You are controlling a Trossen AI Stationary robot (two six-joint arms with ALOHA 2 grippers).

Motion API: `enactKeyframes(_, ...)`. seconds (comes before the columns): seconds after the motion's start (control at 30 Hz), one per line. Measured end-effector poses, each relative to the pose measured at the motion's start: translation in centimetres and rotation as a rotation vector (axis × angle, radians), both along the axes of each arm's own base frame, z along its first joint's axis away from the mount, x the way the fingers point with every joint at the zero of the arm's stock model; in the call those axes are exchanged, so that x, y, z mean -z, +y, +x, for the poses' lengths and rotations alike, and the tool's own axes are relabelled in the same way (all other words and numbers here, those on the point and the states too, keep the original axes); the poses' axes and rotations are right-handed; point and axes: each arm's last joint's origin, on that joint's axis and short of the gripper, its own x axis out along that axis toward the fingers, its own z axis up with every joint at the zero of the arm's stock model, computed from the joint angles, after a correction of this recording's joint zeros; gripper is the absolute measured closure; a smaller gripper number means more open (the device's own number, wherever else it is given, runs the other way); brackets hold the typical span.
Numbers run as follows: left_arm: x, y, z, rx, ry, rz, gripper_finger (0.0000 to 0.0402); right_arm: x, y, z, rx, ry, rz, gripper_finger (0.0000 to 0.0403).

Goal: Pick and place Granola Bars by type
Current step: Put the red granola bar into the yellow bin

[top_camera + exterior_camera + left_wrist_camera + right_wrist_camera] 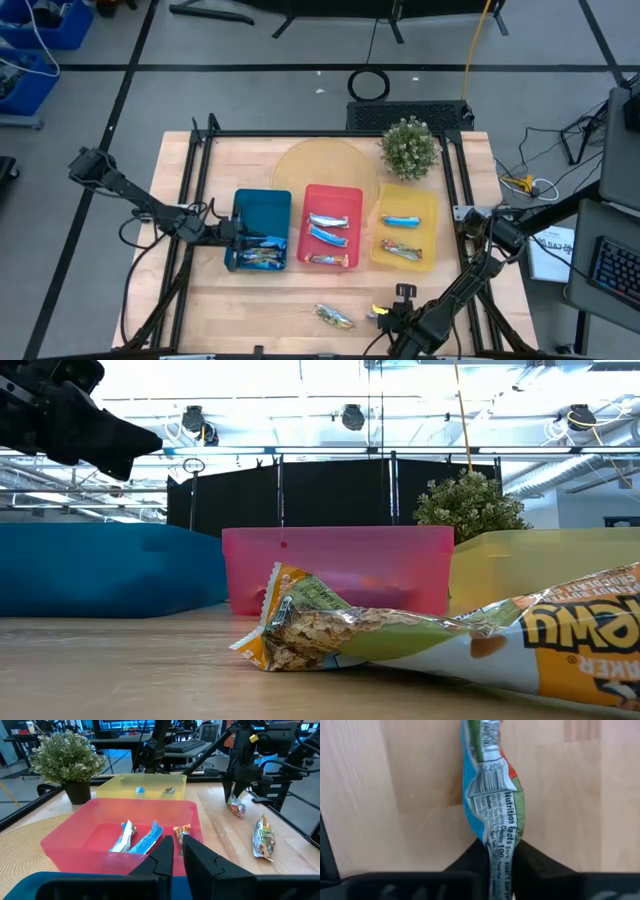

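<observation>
Two granola bars (340, 635) lie before blue (100, 570), pink (340, 565), yellow trays (540, 565).

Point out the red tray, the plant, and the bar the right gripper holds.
red tray (357, 222): high view, right rim.
plant (409, 146): high view, foliage.
held bar (494, 795): right wrist view, wrapper's printed back.

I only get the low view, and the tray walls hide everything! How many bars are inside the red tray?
Observer: Three bars lie in the red tray.
Operator: And the yellow one?
Observer: The yellow tray holds two bars.
Operator: Is the right arm holding anything?
Observer: Yes. The right gripper has its fingers shut on a held bar, near the table's front edge, close to the loose bar that lies on the wood.
</observation>
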Motion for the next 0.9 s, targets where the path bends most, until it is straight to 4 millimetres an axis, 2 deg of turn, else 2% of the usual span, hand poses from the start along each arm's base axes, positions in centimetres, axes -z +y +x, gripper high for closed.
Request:
enactKeyframes(0.07,0.0,0.0,0.0,-0.001,0.0,0.0,0.0353,-0.7,-0.1,0.0,-0.003,-0.017,0.015,0.0377)
enactKeyframes(0.17,0.0,0.0,0.0,-0.001,0.0,-0.004,0.0353,-2.4,-0.3,-0.2,-0.008,-0.048,0.05,0.038)
enactKeyframes(0.33,0.0,0.0,0.0,-0.001,0.001,-0.007,0.0353,-6.8,-1.9,-1.3,-0.013,-0.097,0.081,0.0373)
enactKeyframes(0.43,0.0,0.0,0.0,-0.001,0.001,-0.007,0.0353,-10.0,-4.3,-2.4,0.007,-0.134,0.04,0.0371)
enactKeyframes(0.53,0.0,0.0,0.0,-0.002,0.001,-0.009,0.0353,-13.2,-7.7,-3.5,0.056,-0.167,-0.032,0.0382)
enactKeyframes(0.6,0.0,0.0,0.0,-0.002,0.001,-0.011,0.0353,-14.6,-10.1,-4.1,0.089,-0.147,-0.089,0.0383)
enactKeyframes(0.73,0.0,0.0,0.0,-0.002,0.001,-0.011,0.0353,-15.6,-14.1,-4.5,0.132,-0.057,-0.147,0.0384)
enactKeyframes(0.9,0.0,0.0,0.0,-0.002,0.0,-0.024,0.0353,-14.6,-17.7,-4.0,0.144,-0.014,-0.176,0.0377)
